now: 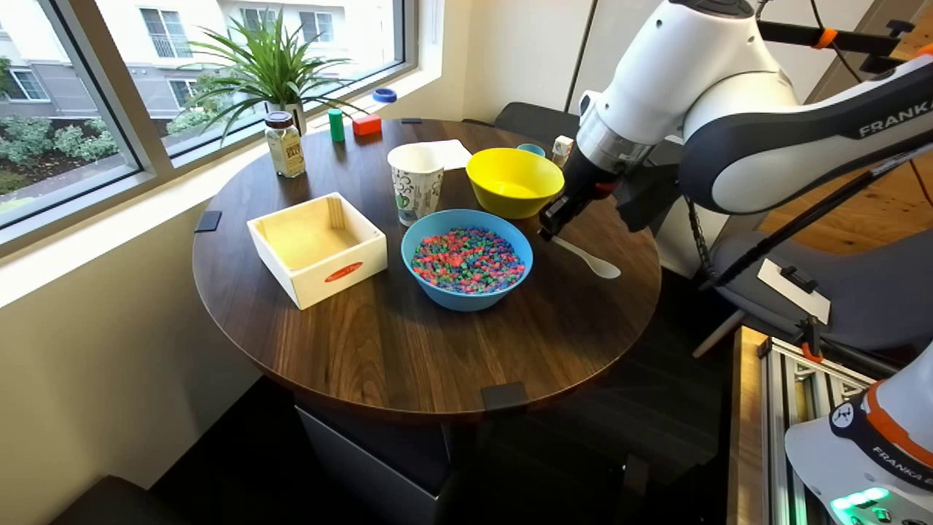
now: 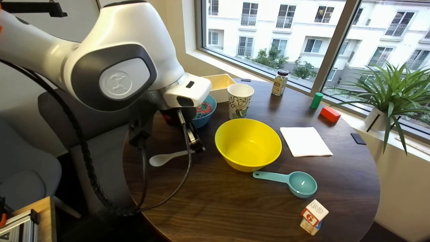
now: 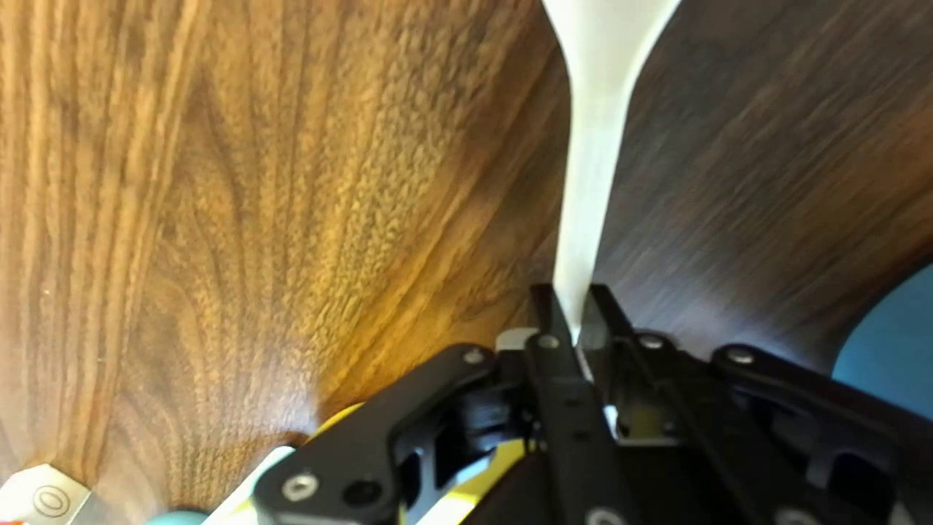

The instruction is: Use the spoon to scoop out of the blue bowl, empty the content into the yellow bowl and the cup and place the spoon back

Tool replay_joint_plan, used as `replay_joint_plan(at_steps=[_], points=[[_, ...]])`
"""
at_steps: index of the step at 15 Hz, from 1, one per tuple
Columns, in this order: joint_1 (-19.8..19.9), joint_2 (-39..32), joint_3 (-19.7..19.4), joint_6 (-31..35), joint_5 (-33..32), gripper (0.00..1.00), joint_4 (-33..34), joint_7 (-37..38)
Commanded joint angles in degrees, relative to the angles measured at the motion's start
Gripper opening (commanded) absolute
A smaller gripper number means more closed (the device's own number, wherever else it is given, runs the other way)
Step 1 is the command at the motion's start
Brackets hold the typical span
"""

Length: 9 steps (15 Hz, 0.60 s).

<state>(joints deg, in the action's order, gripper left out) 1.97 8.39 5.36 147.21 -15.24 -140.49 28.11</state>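
Observation:
The white spoon [image 1: 592,262] lies low over the dark round table, right of the blue bowl; it also shows in an exterior view [image 2: 162,159]. My gripper [image 1: 548,230] points down and is shut on the handle end; the wrist view shows the handle [image 3: 589,168] between the fingertips [image 3: 572,302]. Whether the spoon touches the table is unclear. The blue bowl [image 1: 466,300] holds multicoloured bits; the arm partly hides it in an exterior view [image 2: 203,121]. The yellow bowl [image 2: 247,161] looks empty and stands beside the gripper. The patterned paper cup [image 1: 417,186] stands upright behind the blue bowl.
A wooden box [image 1: 332,277] stands left of the blue bowl. A white napkin [image 2: 305,142], teal measuring scoop [image 2: 302,185] and toy blocks [image 2: 314,216] lie around the yellow bowl. A spice jar [image 1: 285,149], green cylinder [image 1: 336,125] and red block [image 1: 367,125] stand near the window.

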Motion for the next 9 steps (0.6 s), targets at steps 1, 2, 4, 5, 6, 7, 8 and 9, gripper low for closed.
replay_joint_plan(at_steps=[1,2,4,5,6,7,8,9], points=[[-0.5,6.2,1.6,-6.2,-0.9,0.03,-1.3,1.8],[-0.2,7.6,2.3,-7.7,-1.7,0.03,-1.1,2.9],[0.2,10.3,3.9,-10.3,-2.3,0.03,-0.5,4.5],[0.5,11.2,4.8,-11.0,-2.9,0.03,0.1,5.6],[0.8,11.9,5.5,-11.8,-3.4,0.03,0.7,6.4],[1.5,12.1,6.3,-11.7,-4.6,0.03,1.5,8.1],[1.8,12.2,6.9,-11.6,-5.3,0.03,2.2,9.3],[2.5,12.1,7.4,-10.7,-6.3,0.03,2.9,10.9]])
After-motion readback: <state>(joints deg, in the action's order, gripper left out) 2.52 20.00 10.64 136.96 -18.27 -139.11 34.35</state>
